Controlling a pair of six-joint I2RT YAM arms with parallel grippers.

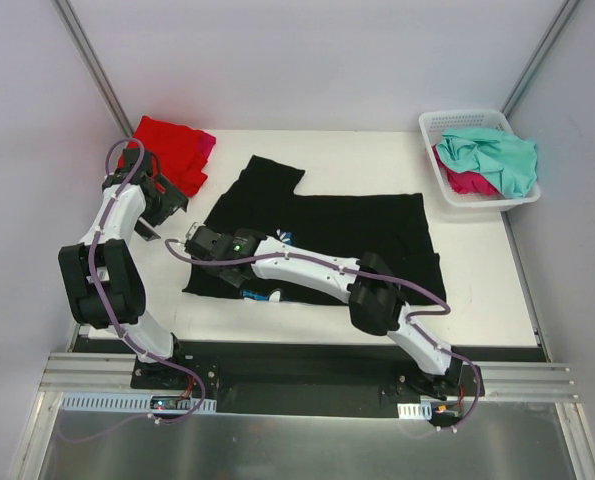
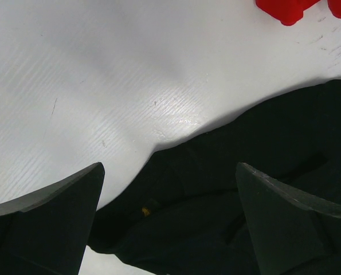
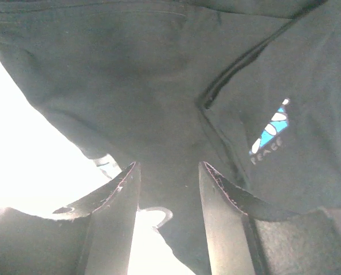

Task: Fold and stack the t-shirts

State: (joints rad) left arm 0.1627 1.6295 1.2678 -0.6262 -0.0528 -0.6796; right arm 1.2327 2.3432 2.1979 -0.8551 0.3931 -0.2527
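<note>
Reaching across the table (image 1: 477,260) from its base, the right arm puts the right claw (image 1: 192,240) at the left-hand edge of the black t-shirt (image 1: 357,225), which lies spread over the middle of the white top. In the right wrist view this claw (image 3: 169,166) stands about half parted, and dark cloth (image 3: 130,74) fills most of the gap between its fingers (image 3: 116,212). Whether the pads actually pinch the cloth I cannot tell, as glare washes out the lower left of that view. A small blue and white print (image 3: 270,134) shows on the shirt just right of the claw. The left claw (image 1: 157,215) hangs close beside the right one, off the shirt's left edge, with its jaws spread wide and nothing between them. In its own view the left claw (image 2: 169,166) looks down on bare table (image 2: 101,86), with a rumpled edge of the black shirt (image 2: 262,137) under it. The red t-shirt (image 1: 172,150) lies folded just beyond the left claw, its edge showing at the top of that view (image 2: 285,8). Far to the right of both claws, a white basket (image 1: 457,118) at the table's back corner holds the teal t-shirt (image 1: 497,155) heaped over the magenta t-shirt (image 1: 467,182).
</note>
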